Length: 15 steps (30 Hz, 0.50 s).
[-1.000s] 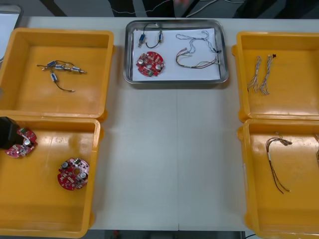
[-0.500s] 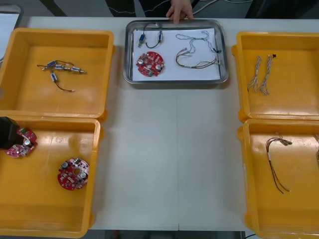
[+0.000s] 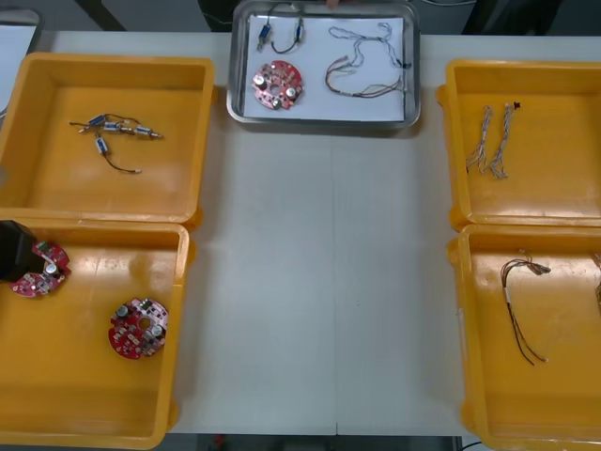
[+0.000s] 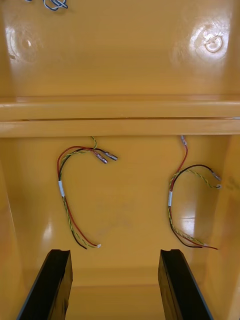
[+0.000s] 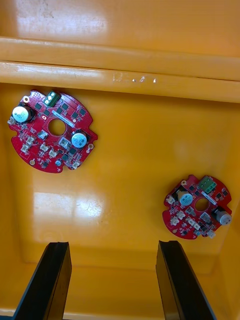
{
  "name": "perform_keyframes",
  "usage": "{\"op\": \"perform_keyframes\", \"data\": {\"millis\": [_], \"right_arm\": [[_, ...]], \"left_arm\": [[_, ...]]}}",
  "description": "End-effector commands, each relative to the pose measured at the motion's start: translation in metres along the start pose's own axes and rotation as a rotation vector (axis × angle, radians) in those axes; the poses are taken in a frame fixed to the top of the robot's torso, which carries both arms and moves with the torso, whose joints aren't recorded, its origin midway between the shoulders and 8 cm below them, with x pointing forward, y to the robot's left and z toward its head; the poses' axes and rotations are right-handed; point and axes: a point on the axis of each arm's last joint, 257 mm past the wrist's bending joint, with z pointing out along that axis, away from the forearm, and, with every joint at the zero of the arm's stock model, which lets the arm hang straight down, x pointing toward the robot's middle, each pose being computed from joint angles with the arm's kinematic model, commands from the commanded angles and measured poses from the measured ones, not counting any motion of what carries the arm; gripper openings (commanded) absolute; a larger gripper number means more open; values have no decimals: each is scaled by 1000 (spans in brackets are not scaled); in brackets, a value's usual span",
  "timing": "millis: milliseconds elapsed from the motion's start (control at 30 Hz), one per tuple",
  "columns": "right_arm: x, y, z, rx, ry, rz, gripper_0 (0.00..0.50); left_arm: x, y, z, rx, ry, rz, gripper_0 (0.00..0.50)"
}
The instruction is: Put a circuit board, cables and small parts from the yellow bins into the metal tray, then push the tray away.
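Tray looks fully loaded to me. The metal tray point(image 3: 319, 125) sits at 12 o'clock on the counter point(image 3: 319, 282), right up at the far edge. Inside it there's a round red circuit board point(image 3: 275, 85) at about 8 o'clock, a loop of cables point(image 3: 362, 70) toward 3, and small metal parts point(image 3: 280, 36) on a black lead near 11.

The left pincer point(image 5: 112, 245) is released, fingers wide, hovering over the near-left yellow bin point(image 3: 94, 427) at 8 o'clock, above two spare boards point(image 5: 52, 131) and gripping nothing. The right pincer point(image 4: 114, 252) is also released and empty, over the near-right yellow bin point(image 3: 563, 413) at 4 o'clock, above the red and yellow cables point(image 4: 67, 200).

So I'd say only the push is in question. If it needs more, meet the tray's near rim dead centre at its 6 o'clock, pincer low, and go slow and straight toward 12. Pushing off-centre would probably spin it. I can't tell how much counter is left beyond, so keep it a short nudge.
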Motion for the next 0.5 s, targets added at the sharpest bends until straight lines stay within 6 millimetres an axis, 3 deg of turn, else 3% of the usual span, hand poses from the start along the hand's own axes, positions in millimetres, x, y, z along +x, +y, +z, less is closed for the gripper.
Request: {"op": "perform_keyframes", "data": {"millis": [33,500], "right_arm": [[-3,-4,-8,11,-32,22,500],[-3,-4,-8,11,-32,22,500]], "left_arm": [[-5,9,-8,-24,-34,72,500],[-5,9,-8,-24,-34,72,500]]}}
